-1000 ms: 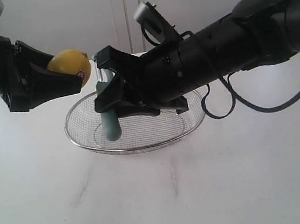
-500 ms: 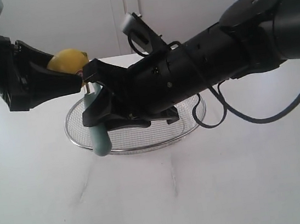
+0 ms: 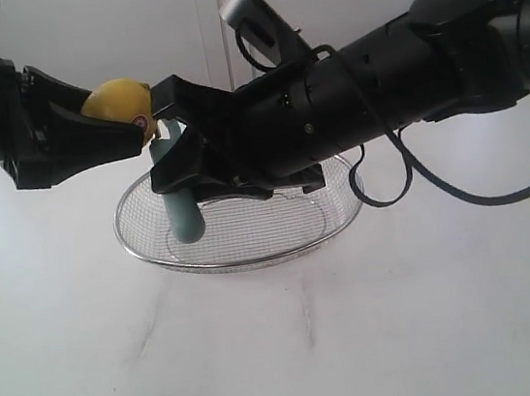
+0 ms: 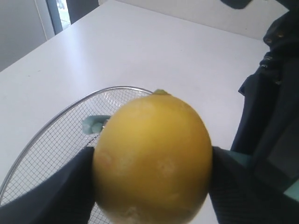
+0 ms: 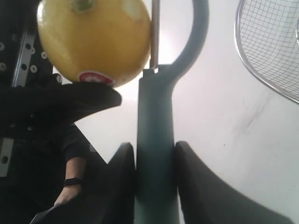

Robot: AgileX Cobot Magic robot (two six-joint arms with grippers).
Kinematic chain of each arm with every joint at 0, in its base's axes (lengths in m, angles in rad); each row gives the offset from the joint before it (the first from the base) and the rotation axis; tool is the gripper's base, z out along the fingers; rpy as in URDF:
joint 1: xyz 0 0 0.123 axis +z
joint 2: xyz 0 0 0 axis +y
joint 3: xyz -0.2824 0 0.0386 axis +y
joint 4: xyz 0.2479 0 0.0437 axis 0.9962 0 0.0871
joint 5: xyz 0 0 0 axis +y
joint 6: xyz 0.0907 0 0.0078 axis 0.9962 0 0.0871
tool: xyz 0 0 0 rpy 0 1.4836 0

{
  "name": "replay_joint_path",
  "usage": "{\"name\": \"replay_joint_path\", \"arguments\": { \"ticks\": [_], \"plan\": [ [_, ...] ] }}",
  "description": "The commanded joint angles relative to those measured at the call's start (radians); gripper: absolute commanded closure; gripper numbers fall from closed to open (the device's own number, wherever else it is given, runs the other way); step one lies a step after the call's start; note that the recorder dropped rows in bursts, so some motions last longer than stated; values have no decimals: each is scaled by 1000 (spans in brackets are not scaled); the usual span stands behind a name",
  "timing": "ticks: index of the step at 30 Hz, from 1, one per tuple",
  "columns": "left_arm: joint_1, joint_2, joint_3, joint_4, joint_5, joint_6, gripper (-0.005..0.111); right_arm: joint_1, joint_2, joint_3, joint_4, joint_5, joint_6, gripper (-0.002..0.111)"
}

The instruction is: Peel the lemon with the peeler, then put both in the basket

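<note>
Both clamp tight: left pincer [image 3: 136, 129] on lemon [image 3: 113, 101], right pincer [image 3: 172, 147] on peeler [image 3: 186, 216] beside it.

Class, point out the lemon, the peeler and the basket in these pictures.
lemon [image 4: 152, 156]: left wrist view, middle of its yellow skin.
peeler [image 5: 155, 140]: right wrist view, teal handle.
basket [image 3: 246, 262]: exterior view, front steel rim.

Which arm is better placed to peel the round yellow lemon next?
The right: the right gripper is shut on the teal-handled metal-blade peeler, blade beside the lemon; the left gripper merely holds the lemon.
</note>
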Motion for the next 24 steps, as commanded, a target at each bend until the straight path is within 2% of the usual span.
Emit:
{"name": "replay_joint_path", "arguments": {
  "ticks": [1,8,24],
  "plan": [
    [2,-11,-3,-19,23,-8,107,-1,-22,0,9,-13,-12,108],
    [2,-11,-3,-78,24,23,107,-1,-22,0,-33,-28,19,108],
    [2,-11,-3,-57,19,22,107,-1,-45,0,-63,-89,59,108]
  ]
}}
